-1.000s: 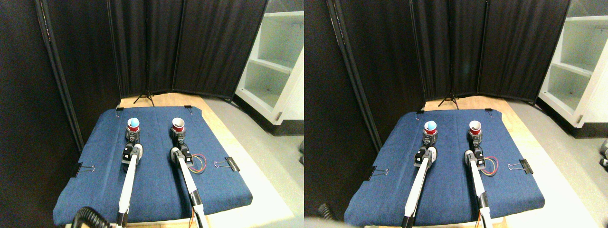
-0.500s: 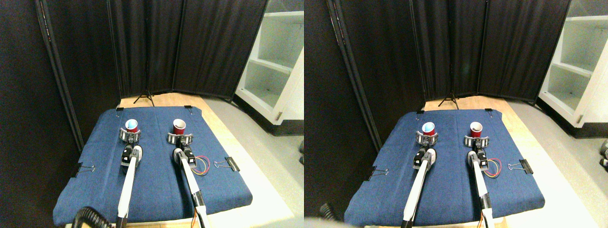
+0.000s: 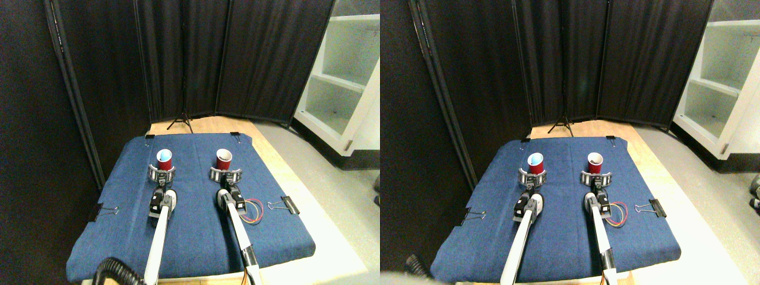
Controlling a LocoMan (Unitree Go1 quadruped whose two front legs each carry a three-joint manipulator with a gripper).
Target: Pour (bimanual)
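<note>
On blue cloth (image 3: 196, 237), binder clips (image 3: 285, 205) aside, both grippers (image 3: 161, 173) (image 3: 225, 174) spread before red cups (image 3: 164, 158) (image 3: 224, 159)

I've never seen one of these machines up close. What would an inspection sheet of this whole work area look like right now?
Surface: blue cloth spread flat over a wooden table, held at the edges by binder clips.
Job's things: two red cups standing upright and apart; the left cup shows a pale blue inside, the right cup a dark inside.
Clutter: nothing seen.
Grippers: left pincer open just in front of the left cup; right pincer open just in front of the right cup; neither holds anything.
Cables: coloured wire loop lying on the cloth beside the right arm.
Surroundings: black curtain screens behind, white shelving to the right, grey floor.
</note>
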